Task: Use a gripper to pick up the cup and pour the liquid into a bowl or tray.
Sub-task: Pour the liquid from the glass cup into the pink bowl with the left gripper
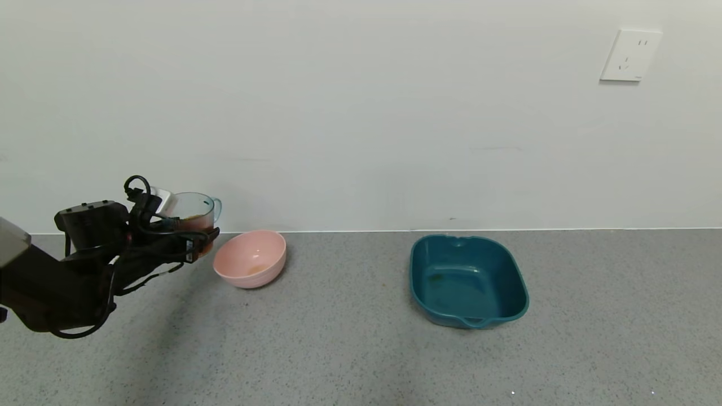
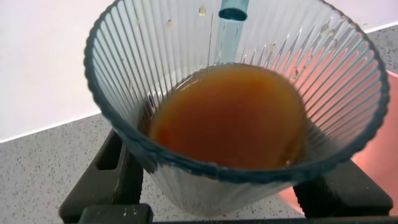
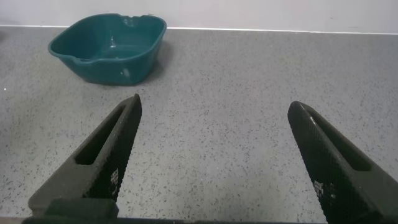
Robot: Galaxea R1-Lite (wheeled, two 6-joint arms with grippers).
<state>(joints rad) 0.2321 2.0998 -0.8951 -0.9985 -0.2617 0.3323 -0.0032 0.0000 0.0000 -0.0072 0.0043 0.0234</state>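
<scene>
My left gripper (image 1: 194, 239) is shut on the ribbed blue-tinted cup (image 1: 193, 214) and holds it upright above the table, just left of the pale pink bowl (image 1: 251, 258). The cup fills the left wrist view (image 2: 236, 99), with orange-red liquid (image 2: 230, 115) in its lower half and its handle (image 2: 234, 9) on the far side. A pink edge of the bowl (image 2: 373, 177) shows beside the cup. The bowl holds a faint orange trace at its bottom. My right gripper (image 3: 214, 106) is open and empty over bare table; it is out of the head view.
A teal rounded-rectangular tray (image 1: 468, 279) stands on the grey speckled table (image 1: 361, 338) to the right of the bowl; it also shows in the right wrist view (image 3: 109, 46). A white wall with a socket (image 1: 630, 55) runs behind the table.
</scene>
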